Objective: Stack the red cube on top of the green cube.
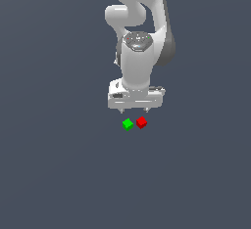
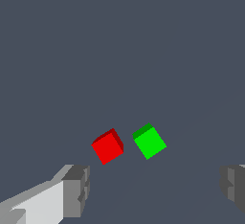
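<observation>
Wrist view: stacking not yet begun.
Fingers (image 2: 155, 189) spread, empty; red cube (image 2: 107, 146) beside green cube (image 2: 150, 141), both on the worktop (image 2: 119, 50).

Red cube (image 2: 107, 146) beside green cube (image 2: 150, 141), small gap between; hand (image 2: 155, 189) fingers (image 2: 76, 189) spread wide, empty.

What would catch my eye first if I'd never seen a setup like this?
Two tiny bright cubes on the plain dark floor: the green cube and the red cube lie side by side, close but apart, red toward the exterior view's right. Just above them hangs the big white arm, its end effector open and empty.
</observation>
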